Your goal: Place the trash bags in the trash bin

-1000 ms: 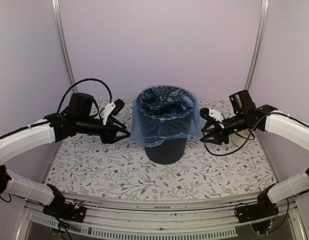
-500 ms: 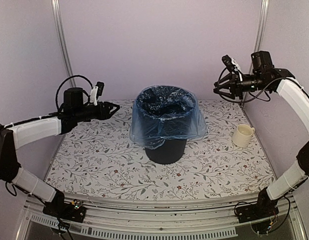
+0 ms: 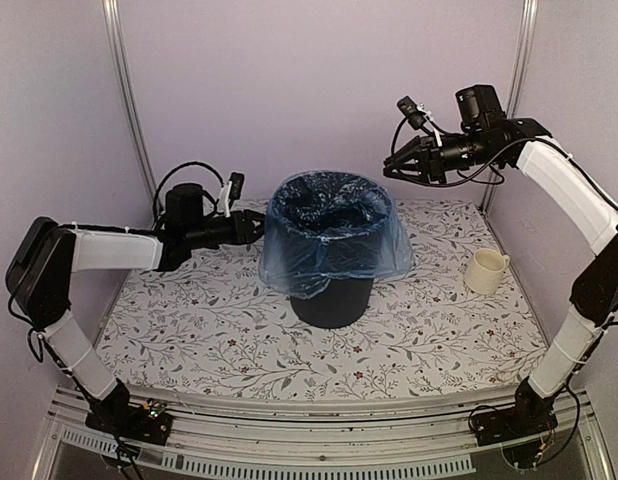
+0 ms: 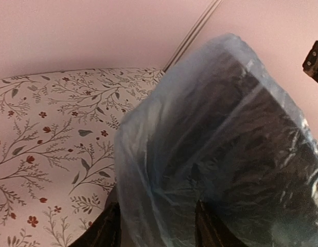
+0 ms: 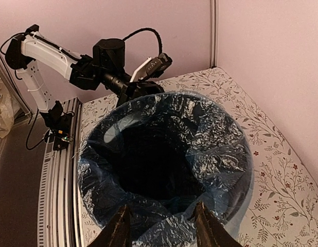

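Observation:
The dark trash bin (image 3: 332, 300) stands at the table's middle. The light-blue trash bag (image 3: 334, 240) lines it, its edge folded out over the rim and hanging down the sides. My left gripper (image 3: 257, 226) is open at the bin's left rim. In the left wrist view the bag (image 4: 215, 139) fills the space just ahead of the open left gripper (image 4: 156, 231). My right gripper (image 3: 389, 170) is open and empty, raised above the bin's back right. The right wrist view looks down into the lined bin (image 5: 148, 164) past the open right gripper (image 5: 161, 229).
A cream mug (image 3: 486, 270) stands at the right of the floral table (image 3: 189, 330). Pale walls with metal posts (image 3: 129, 100) close the back and sides. The left arm (image 5: 107, 67) shows beyond the bin in the right wrist view.
My left gripper has moved right, up to the bin's left rim. My right gripper has risen from the bin's right side and swung left toward it. The bag and bin have not moved.

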Controlling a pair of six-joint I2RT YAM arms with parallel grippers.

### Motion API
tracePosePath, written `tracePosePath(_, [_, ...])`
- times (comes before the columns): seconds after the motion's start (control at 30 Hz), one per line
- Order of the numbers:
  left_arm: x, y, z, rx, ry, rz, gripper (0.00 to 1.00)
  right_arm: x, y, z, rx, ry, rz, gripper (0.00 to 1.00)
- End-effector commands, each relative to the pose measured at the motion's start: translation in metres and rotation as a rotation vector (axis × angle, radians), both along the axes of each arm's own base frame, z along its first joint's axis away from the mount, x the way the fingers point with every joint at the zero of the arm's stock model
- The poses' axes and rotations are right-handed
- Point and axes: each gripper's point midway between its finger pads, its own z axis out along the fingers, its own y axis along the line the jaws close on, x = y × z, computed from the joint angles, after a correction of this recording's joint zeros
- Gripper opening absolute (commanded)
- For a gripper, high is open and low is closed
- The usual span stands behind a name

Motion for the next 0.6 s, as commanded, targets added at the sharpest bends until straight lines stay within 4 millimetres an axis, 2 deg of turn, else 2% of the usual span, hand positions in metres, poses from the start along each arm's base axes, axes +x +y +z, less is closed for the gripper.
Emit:
tracePosePath(0.0, [-0.019,-0.039,0.012,-0.004,-0.063,-0.104,0.5,0.001,0.013,-0.006,-0.023,0.021,0.014,0.42])
tracePosePath(0.2, [-0.05,-0.071,0.008,0.033,-0.09,-0.212,0.5,-0.005,0.014,-0.006,-0.03,0.021,0.02,0.41])
tracePosePath(0.3, [-0.059,-0.072,0.001,0.049,-0.073,-0.233,0.49,-0.011,0.011,-0.007,-0.041,0.012,0.024,0.41])
tracePosePath(0.37, [-0.053,-0.06,-0.009,0.096,-0.043,-0.163,0.49,-0.02,0.008,-0.01,-0.052,0.003,0.041,0.41])
tracePosePath(0.43, [-0.046,-0.039,-0.015,0.127,-0.021,-0.075,0.5,-0.035,0.005,-0.011,-0.051,-0.018,0.076,0.4])
tracePosePath(0.57, [-0.045,0.007,-0.01,0.112,-0.009,0.066,0.54,-0.091,0.004,-0.013,-0.031,-0.071,0.216,0.39])
